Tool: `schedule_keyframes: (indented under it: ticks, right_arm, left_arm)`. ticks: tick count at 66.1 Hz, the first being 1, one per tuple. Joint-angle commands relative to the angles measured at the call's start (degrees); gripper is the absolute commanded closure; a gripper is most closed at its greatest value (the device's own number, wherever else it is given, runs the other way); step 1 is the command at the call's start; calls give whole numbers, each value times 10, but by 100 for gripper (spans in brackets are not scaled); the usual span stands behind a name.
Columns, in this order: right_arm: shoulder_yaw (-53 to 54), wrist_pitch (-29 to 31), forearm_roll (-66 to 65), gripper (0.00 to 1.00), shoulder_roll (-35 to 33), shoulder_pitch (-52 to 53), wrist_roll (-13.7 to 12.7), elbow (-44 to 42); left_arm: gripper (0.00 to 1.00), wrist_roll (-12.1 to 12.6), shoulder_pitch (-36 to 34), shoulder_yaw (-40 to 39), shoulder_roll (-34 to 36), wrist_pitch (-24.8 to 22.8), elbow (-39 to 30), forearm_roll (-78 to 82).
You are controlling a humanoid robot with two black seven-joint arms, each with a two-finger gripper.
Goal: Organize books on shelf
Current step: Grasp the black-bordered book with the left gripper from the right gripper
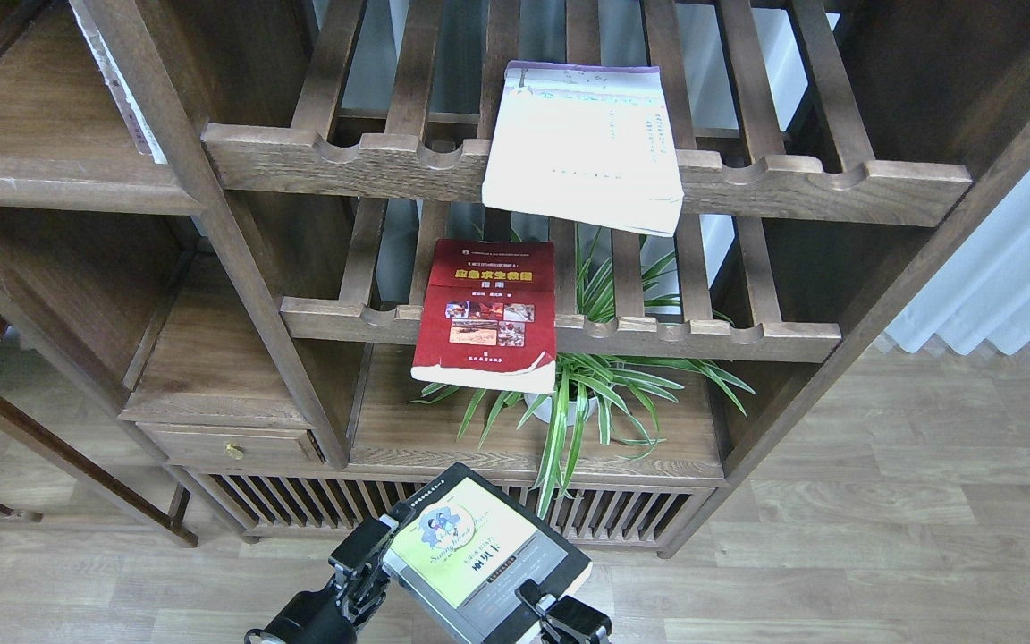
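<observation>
The large walnut-coloured wooden cabinet (238, 268) fills the view above both claws. Its solid flat dark-brown plank shelf (443, 429) lies straight above the claws and a little farther away. A green spider plant in a white pot (586, 394) stands on its right half, up and to the right of the right claw.

The cream-white paperback with a purple edge (582, 148) lies high above the claws on the upper slatted rack (569, 174), with its near edge hanging over the notched rail. The red paperback with small photos and a yellow title (486, 313) lies on the lower slatted rack (560, 331), also hanging over, directly above the held book.

The black paperback with a yellow-green panel (479, 559) is between the two claws, face up. Its long axis runs from upper left to lower right, and the top of the cover points to the upper left. The left claw (370, 553) is open at its left edge and the right claw (560, 617) pinches its lower right corner.

I judge that the step is to hand this book over from the right claw to the left claw. To do it well, the left claw should close on the book before the right claw lets go.
</observation>
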Motion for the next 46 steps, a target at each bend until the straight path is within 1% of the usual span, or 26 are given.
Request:
schedule_keyframes:
  ticks: [1, 3, 4, 6, 10, 11, 16, 18, 27, 34, 35, 37, 39, 40, 41, 43, 44, 45, 46]
  right_arm:
    - [0, 0, -1, 92, 0, 0, 0, 0]
    - [0, 0, -3, 92, 0, 0, 0, 0]
    - [0, 0, -4, 92, 0, 0, 0, 0]
    - [0, 0, -4, 92, 0, -2, 0, 0]
    - [0, 0, -6, 92, 0, -3, 0, 0]
    - [0, 0, -6, 92, 0, -3, 0, -1]
    - [0, 0, -6, 92, 0, -3, 0, -1]
    - [0, 0, -6, 92, 0, -3, 0, -1]
    - [1, 0, -7, 91, 0, -4, 0, -1]
    - [1, 0, -7, 88, 0, -7, 1, -1]
    - [1, 0, -7, 84, 0, -6, 1, -1]
    - [1, 0, -7, 80, 0, -6, 1, -1]
    - [1, 0, -8, 66, 0, -6, 1, -1]
    - [1, 0, -8, 62, 0, -5, 1, -1]
    - [1, 0, -10, 52, 0, -4, 1, -1]
    - [1, 0, -13, 42, 0, -2, 1, -1]
    - [1, 0, -16, 35, -1, -2, 1, -1]
    - [2, 0, -18, 32, -1, -2, 1, -1]
    - [3, 0, -22, 26, -3, -2, 1, -1]
  left_arm:
    - [58, 1, -1, 11, 0, 0, 0, 0]
    - [61, 1, -1, 12, 0, 0, 0, 0]
    - [66, 2, -1, 12, 0, 0, 0, 0]
    - [72, 2, -1, 12, 0, 0, 0, -1]
    - [79, 2, -1, 11, 1, 0, 0, 0]
    - [82, 3, -5, 12, 1, 0, 0, 0]
    - [88, 3, -9, 12, 3, 0, 0, 0]
    - [93, 3, -10, 12, 4, 0, 0, 0]
    - [95, 4, -12, 12, 7, 0, 0, 6]
    - [96, 5, -19, 13, 11, 0, 0, 17]
    - [96, 5, -19, 13, 14, 0, 0, 19]
    - [96, 5, -19, 12, 18, 0, 0, 21]
    - [96, 5, -20, 12, 24, 0, -1, 22]
    - [96, 5, -20, 12, 25, 0, -1, 22]
    - [96, 5, -20, 12, 28, 0, -1, 23]
    - [96, 5, -20, 11, 32, 0, -2, 24]
    - [96, 5, -20, 9, 35, 0, -3, 25]
    - [96, 5, -20, 8, 38, 0, -4, 25]
    - [96, 4, -20, 6, 43, 0, -8, 25]
